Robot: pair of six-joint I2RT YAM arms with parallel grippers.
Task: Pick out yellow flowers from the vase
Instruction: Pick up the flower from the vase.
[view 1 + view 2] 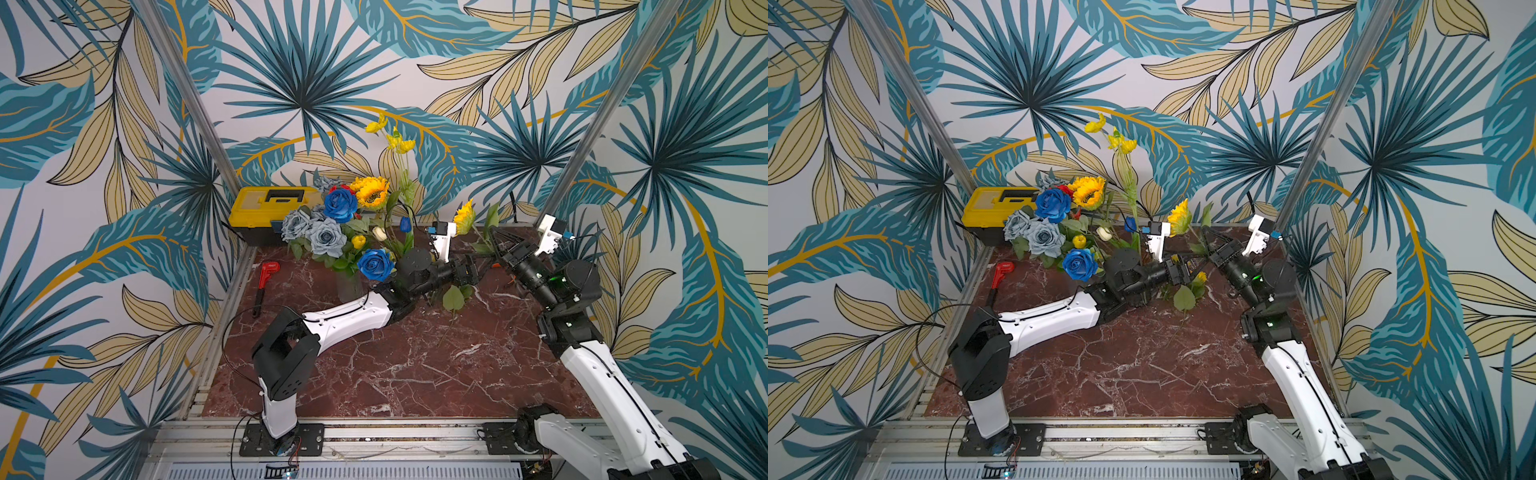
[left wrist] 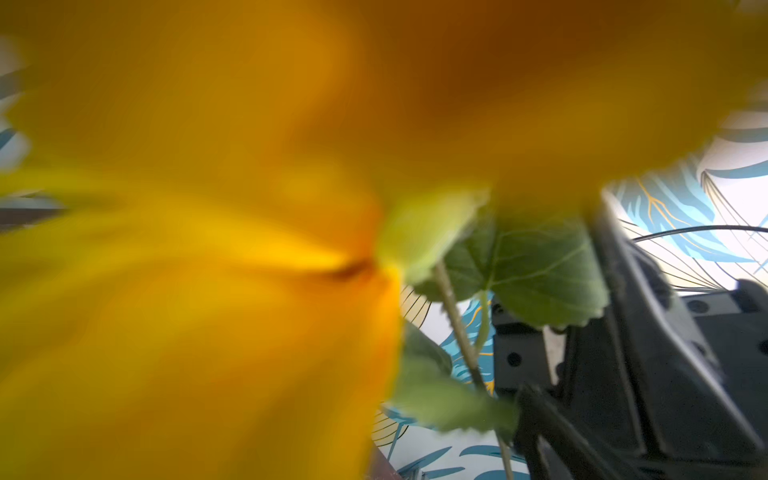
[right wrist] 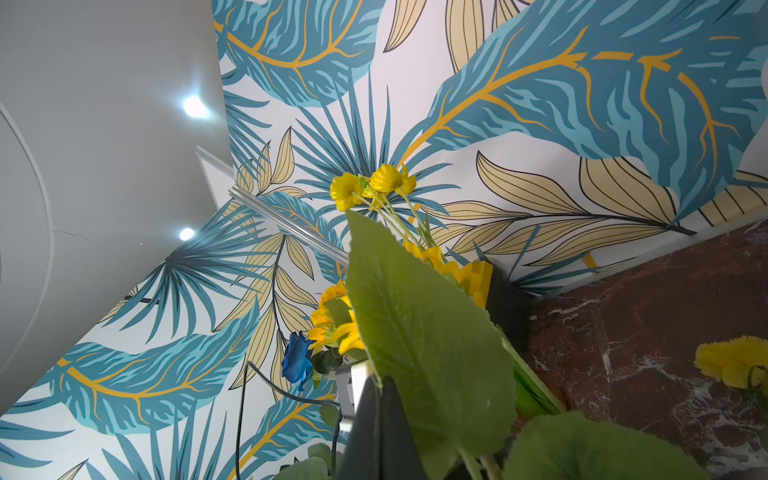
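My right hand point(image 1: 496, 243) is clenched on the stem of a sunflower point(image 1: 464, 216), held upright to the right of the vase point(image 1: 349, 286), close to the tabletop's point(image 1: 415, 374) back edge. My left hand point(image 1: 471, 270) hangs released, nearer the vase. More yellow flowers point(image 1: 371, 193) stand in the vase; a pompom bloom point(image 1: 1201, 277) lies right of it. In front of the vase the tabletop is open marble.
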